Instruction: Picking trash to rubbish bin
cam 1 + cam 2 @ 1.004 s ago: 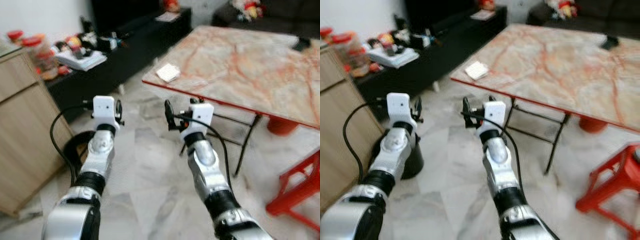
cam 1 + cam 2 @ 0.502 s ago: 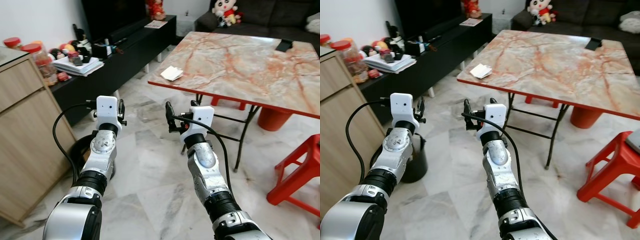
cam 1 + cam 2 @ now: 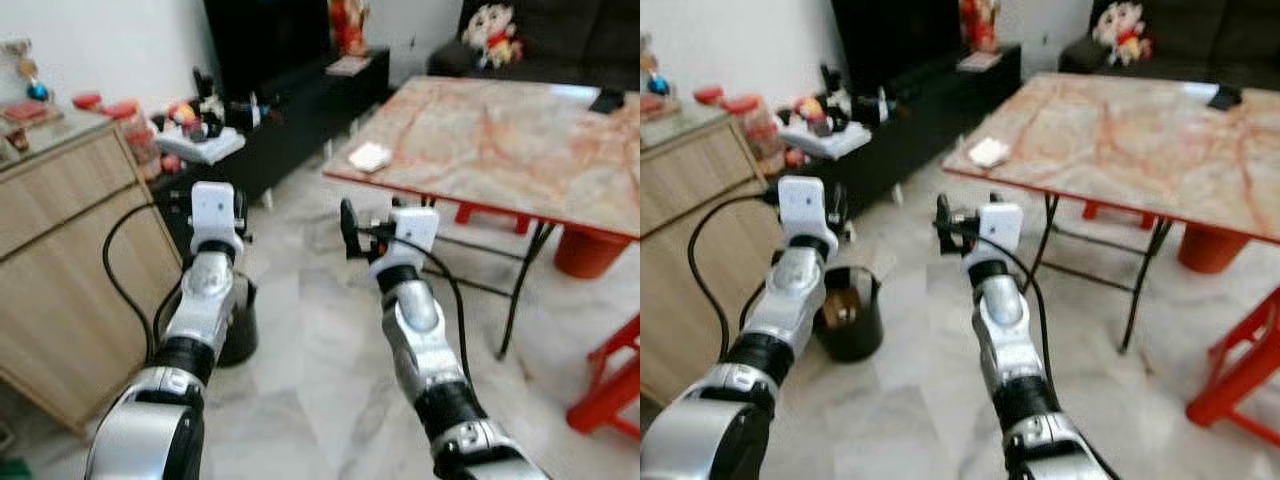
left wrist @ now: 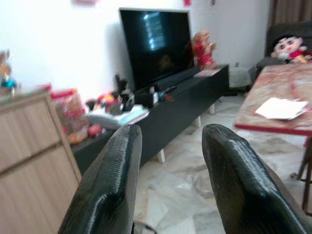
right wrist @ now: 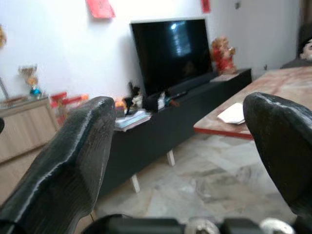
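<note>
The left claw (image 4: 168,185) is raised in front of the robot with its 2 black fingers (image 4: 109,185) spread apart and nothing between them; in the head views it sits above a round black rubbish bin (image 3: 848,318) that stands on the pale marble floor (image 3: 920,400). The right claw (image 5: 185,161) is held up at about the same height, beside the left one, and its 2 fingers (image 5: 63,165) are also wide apart and empty.

The bin stands close to a light wooden cabinet (image 3: 70,260) on the robot's left, and some brownish content shows inside it, too blurred to name. The trash, a flat white piece of paper (image 3: 369,156), lies on the near corner of a large table with a pink-and-cream marbled top and a red edge (image 3: 500,140), well apart from both claws and from the bin. The same paper (image 4: 282,107) shows in the left wrist view, and in the right wrist view (image 5: 233,113), at the table's corner.

A long low black TV stand (image 4: 180,109) runs along the white wall with a dark flat-screen television (image 4: 155,44) on it, and a clutter of small colourful items and a stack of papers (image 4: 117,114) at its near end. A red plastic stool (image 3: 1245,365) stands on the floor to the robot's right.
</note>
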### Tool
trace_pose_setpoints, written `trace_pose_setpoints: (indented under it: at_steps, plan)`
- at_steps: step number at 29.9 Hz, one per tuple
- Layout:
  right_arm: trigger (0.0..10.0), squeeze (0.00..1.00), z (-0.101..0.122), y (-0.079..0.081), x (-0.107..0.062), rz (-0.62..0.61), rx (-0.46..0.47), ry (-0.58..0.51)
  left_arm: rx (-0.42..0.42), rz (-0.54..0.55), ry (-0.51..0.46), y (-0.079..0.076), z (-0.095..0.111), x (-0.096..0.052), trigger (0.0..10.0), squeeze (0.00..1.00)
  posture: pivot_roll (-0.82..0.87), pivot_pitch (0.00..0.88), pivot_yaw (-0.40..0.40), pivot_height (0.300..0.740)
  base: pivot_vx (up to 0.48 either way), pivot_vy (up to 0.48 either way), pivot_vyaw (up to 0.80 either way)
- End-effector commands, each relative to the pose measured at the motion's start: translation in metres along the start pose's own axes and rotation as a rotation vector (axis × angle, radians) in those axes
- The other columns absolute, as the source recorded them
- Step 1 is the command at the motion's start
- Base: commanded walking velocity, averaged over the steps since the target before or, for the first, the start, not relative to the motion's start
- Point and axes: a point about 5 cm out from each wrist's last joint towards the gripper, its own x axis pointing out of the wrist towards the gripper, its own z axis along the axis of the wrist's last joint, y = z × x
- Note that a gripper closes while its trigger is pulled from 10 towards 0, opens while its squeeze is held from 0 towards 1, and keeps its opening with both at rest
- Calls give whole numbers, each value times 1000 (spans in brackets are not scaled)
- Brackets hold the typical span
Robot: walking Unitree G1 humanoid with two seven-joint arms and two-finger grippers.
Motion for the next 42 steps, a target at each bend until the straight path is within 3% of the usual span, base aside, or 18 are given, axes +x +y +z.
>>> trace_pose_setpoints:
  at_steps: [1, 13, 18, 42]
  plan:
    - [10000, 0, 4, 4, 4, 14, 12, -5, 19, 7, 6, 3, 1, 1, 10000, 0, -77, 12, 44, 740, 465, 0, -513]
    - [10000, 0, 7, 8, 7, 29, 19, -13, 32, 25, 1, 6, 3, 2, 10000, 0, -73, 10, 40, 740, 465, 0, 0]
    - [10000, 0, 7, 10, 7, 40, 19, -14, 38, 30, -1, 7, 4, 3, 10000, 0, -70, 8, 38, 740, 465, 0, -705]
    - [10000, 0, 8, 10, 8, 54, 19, -18, 58, 31, -13, 5, 7, 3, 10000, 0, -68, 4, 26, 740, 465, 0, 0]
